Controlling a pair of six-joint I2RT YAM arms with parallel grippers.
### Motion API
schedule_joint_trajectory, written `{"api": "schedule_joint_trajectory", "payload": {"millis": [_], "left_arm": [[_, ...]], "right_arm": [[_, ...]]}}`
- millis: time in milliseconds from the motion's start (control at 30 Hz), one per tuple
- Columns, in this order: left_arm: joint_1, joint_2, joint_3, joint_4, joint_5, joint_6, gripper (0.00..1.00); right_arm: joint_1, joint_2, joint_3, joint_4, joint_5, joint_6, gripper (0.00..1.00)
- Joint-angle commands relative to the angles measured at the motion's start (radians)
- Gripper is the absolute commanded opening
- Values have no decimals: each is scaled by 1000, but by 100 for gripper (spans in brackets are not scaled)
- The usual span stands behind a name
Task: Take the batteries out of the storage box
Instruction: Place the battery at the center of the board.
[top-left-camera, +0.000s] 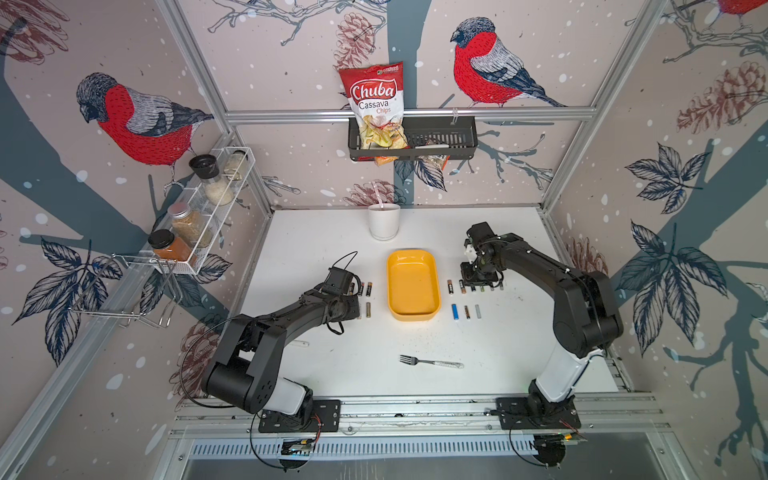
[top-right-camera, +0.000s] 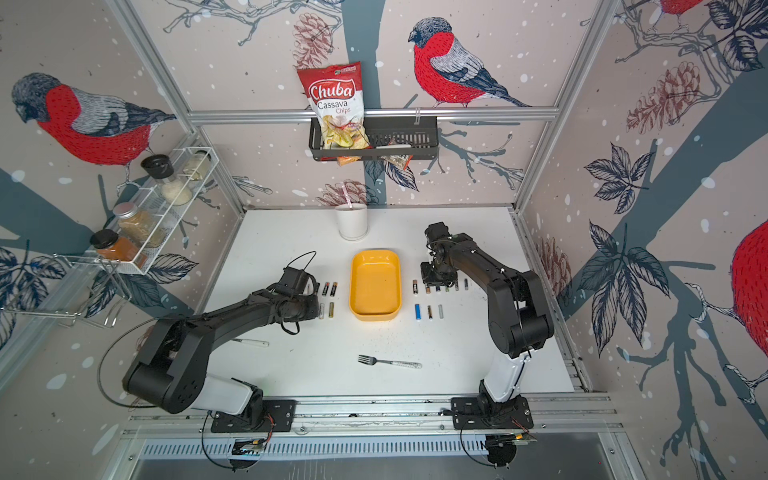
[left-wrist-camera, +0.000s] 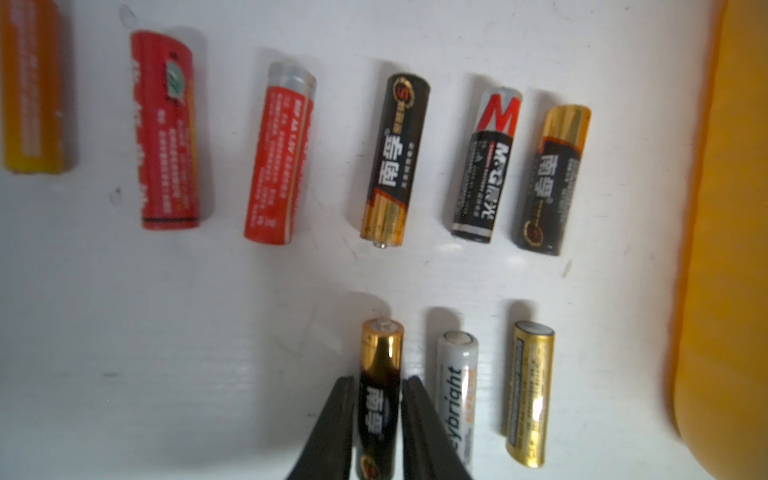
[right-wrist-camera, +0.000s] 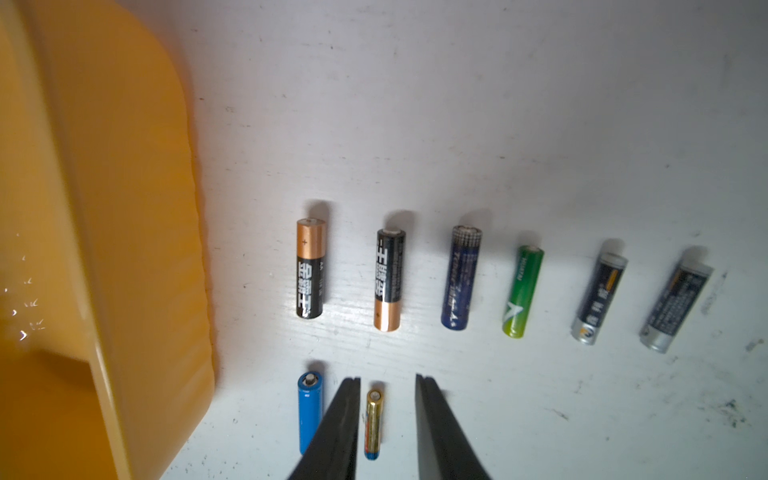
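Note:
The yellow storage box (top-left-camera: 413, 286) (top-right-camera: 375, 286) sits mid-table with nothing in it. Batteries lie in rows on the table on both sides of it, left (top-left-camera: 365, 289) and right (top-left-camera: 467, 311). In the left wrist view my left gripper (left-wrist-camera: 380, 399) has its fingers tight along both sides of a black and gold battery (left-wrist-camera: 380, 357) that lies beside a white battery (left-wrist-camera: 457, 374). Whether they press it is unclear. My right gripper (right-wrist-camera: 387, 395) hovers open over a thin gold battery (right-wrist-camera: 373, 419), next to a blue battery (right-wrist-camera: 309, 411), touching neither.
A fork (top-left-camera: 430, 362) lies near the table's front. A white cup (top-left-camera: 383, 221) stands at the back. A white-handled utensil (top-right-camera: 253, 342) pokes out under the left arm. A chips bag sits in the black wall basket (top-left-camera: 453, 139), and a spice rack (top-left-camera: 232, 183) hangs on the left wall.

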Motion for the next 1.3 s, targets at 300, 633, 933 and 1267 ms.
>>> {"api": "schedule_joint_trajectory", "payload": {"millis": [300, 633, 933, 1267], "left_arm": [[1, -10, 7, -30, -10, 4, 28], [1, -35, 22, -41, -18, 10, 35], [4, -127, 132, -96, -68, 61, 95], [14, -323, 44, 260, -634, 213, 97]], "right_arm": [[5, -2, -1, 0, -1, -3, 30], [7, -5, 3, -1, 2, 1, 31], [11, -45, 31, 13, 52, 18, 70], [7, -369, -128, 369, 446, 114, 100]]}}
